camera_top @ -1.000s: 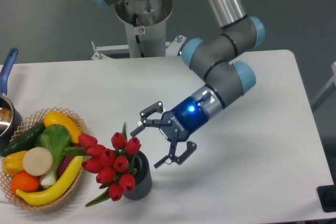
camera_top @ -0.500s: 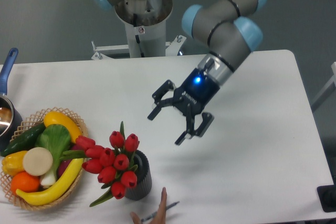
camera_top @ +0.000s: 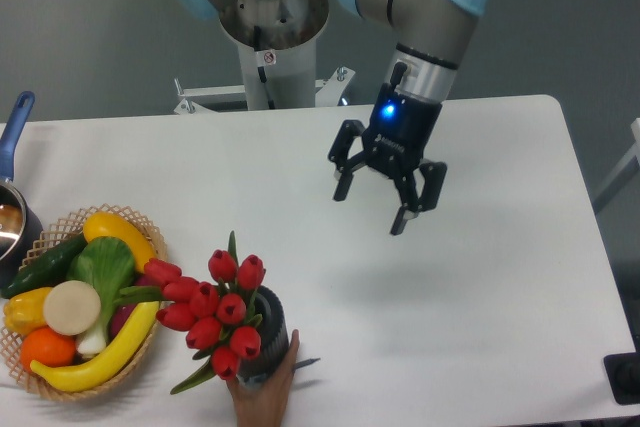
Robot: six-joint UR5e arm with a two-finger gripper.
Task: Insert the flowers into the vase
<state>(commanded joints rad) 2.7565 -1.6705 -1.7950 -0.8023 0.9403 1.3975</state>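
The red tulip flowers [camera_top: 212,314] stand with their stems in the dark grey ribbed vase [camera_top: 268,332] near the table's front edge, leaning left over its rim. A human hand [camera_top: 262,395] reaches up from the bottom edge and holds the vase's base. My gripper [camera_top: 372,209] hangs open and empty above the table's middle, well up and to the right of the vase, fingers pointing down.
A wicker basket [camera_top: 128,215] of fruit and vegetables sits at the left, close beside the flowers. A blue-handled pot [camera_top: 12,166] is at the far left edge. The arm's base [camera_top: 270,42] stands behind the table.
My gripper rose and swung up and right, away from the vase, turning to point down. A hand came in from the bottom edge and took hold of the vase.
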